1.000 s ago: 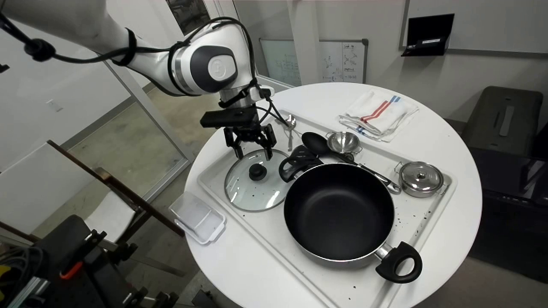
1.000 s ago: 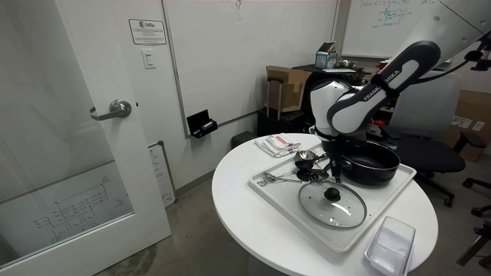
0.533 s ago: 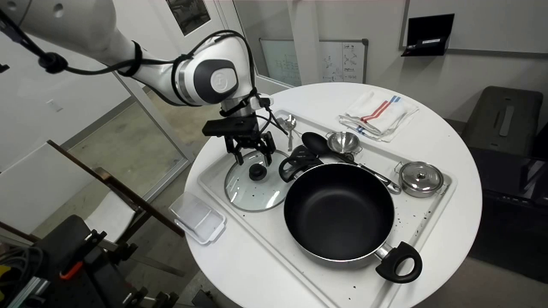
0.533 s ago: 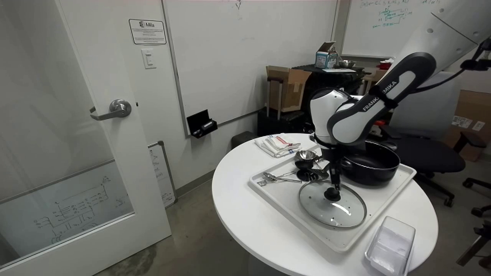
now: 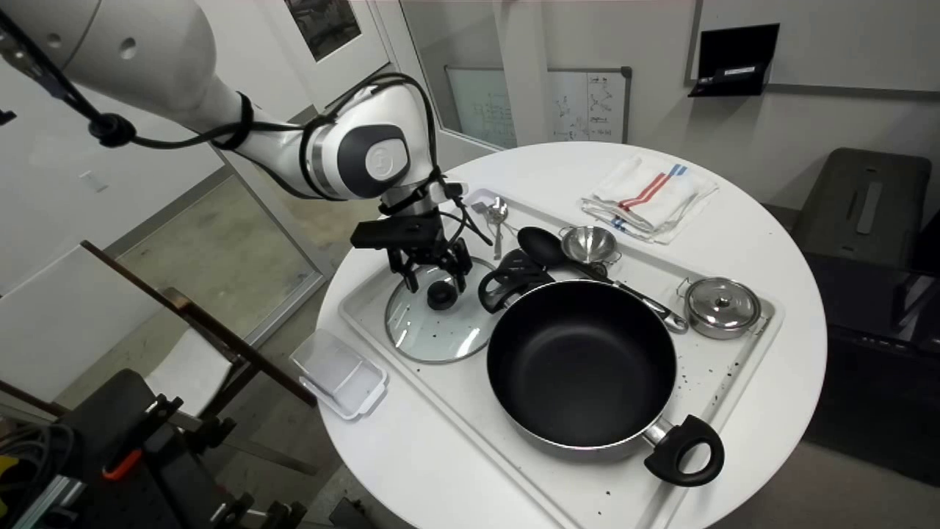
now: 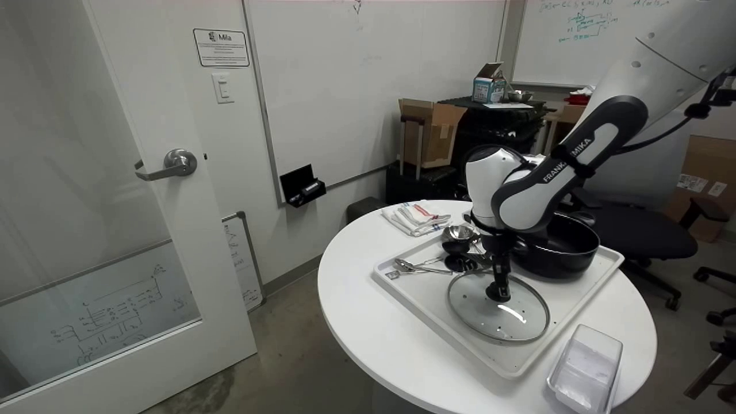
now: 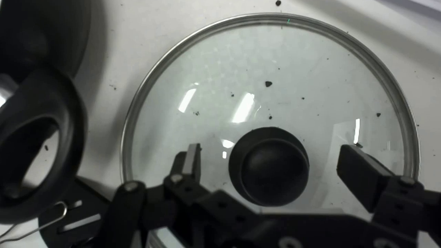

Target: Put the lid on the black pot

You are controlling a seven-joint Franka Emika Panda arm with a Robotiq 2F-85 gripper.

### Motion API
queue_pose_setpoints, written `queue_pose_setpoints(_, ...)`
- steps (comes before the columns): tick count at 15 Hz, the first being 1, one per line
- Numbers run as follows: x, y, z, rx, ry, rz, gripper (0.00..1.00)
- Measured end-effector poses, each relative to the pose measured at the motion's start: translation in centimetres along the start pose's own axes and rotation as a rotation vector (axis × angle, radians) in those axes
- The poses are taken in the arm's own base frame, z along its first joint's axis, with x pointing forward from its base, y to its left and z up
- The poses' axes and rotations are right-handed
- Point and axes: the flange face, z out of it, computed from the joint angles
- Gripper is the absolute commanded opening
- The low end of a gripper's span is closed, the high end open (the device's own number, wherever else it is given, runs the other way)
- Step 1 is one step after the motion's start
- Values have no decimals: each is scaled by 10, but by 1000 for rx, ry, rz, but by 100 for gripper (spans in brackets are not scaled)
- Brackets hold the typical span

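- At left in an exterior view, the hand (image 5: 436, 286) points down, its fingers (image 5: 460, 275) apart, presumably to straddle the knob (image 5: 442, 295).
- Beneath it the lid (image 5: 440, 332) lies flat on the tray (image 5: 477, 411), knob up, likely suiting a top grasp; in the wrist view the knob sits between the fingers, gaps either side.
- Further right, the black pot (image 5: 581, 367) stands uncovered just beside, presumably for a short carry.

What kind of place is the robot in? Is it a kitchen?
Probably a lab or office room, not a kitchen, even with the black pot there. The clues: a whiteboard with green writing, an office chair, and a sign that says Mila.
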Motion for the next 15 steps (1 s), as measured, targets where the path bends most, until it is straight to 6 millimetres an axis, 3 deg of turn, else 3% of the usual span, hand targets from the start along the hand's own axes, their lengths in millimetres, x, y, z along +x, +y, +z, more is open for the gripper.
queue_pose_setpoints(2, 2, -3, 3, 0, 4, -4, 100)
queue_pose_setpoints(3, 2, -4, 4, 0, 6, -6, 75)
queue_pose_setpoints(5, 3, -6, 4, 0, 9, -9, 68)
queue_pose_setpoints(11, 4, -7, 4, -2, 12, -12, 24)
queue_pose_setpoints(15, 5, -7, 3, -3, 14, -11, 24)
